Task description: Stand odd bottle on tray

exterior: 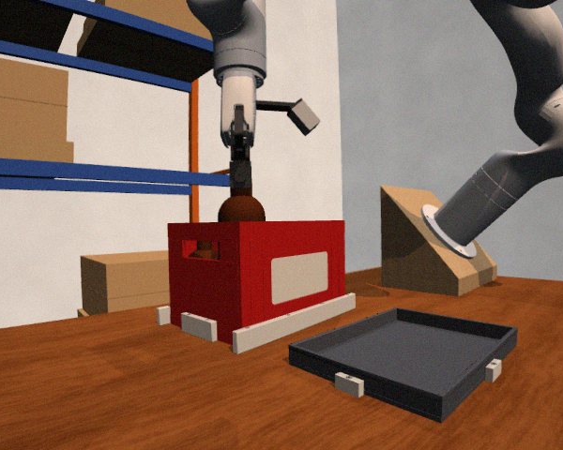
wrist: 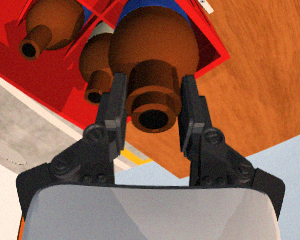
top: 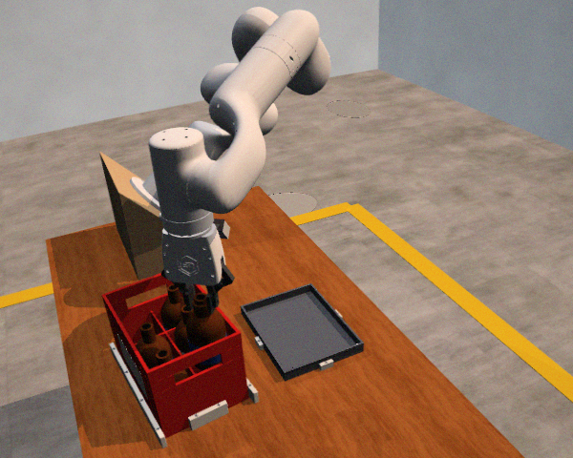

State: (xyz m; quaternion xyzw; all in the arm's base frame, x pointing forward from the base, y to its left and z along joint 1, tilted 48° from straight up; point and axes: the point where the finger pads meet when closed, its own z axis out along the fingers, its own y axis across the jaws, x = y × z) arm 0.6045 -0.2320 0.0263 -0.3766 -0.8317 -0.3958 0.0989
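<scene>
My gripper (top: 201,301) (exterior: 240,176) (wrist: 153,90) is shut on the neck of a brown bottle (top: 206,326) (exterior: 241,208) (wrist: 154,37) with a blue label. That bottle is upright, its round shoulder above the rim of the red crate (top: 205,389) (exterior: 199,291) (wrist: 40,80) and its lower part inside. The other bottles stand lower in the crate: one behind (top: 172,310), one beside the held bottle (wrist: 95,60) (top: 162,356), and two nearer the left wall (top: 148,343). Their bases are hidden. The dark tray (top: 302,330) (exterior: 407,349) lies level beside the crate and holds no bottle.
White stops stand around the crate, including a long rail (top: 136,394) and a short block (top: 207,415). Small white blocks (top: 326,364) (exterior: 349,383) stand against the tray's sides. A wooden wedge (top: 134,231) (exterior: 418,247) carries the arm's base. The crate's wall and inner dividers surround the held bottle.
</scene>
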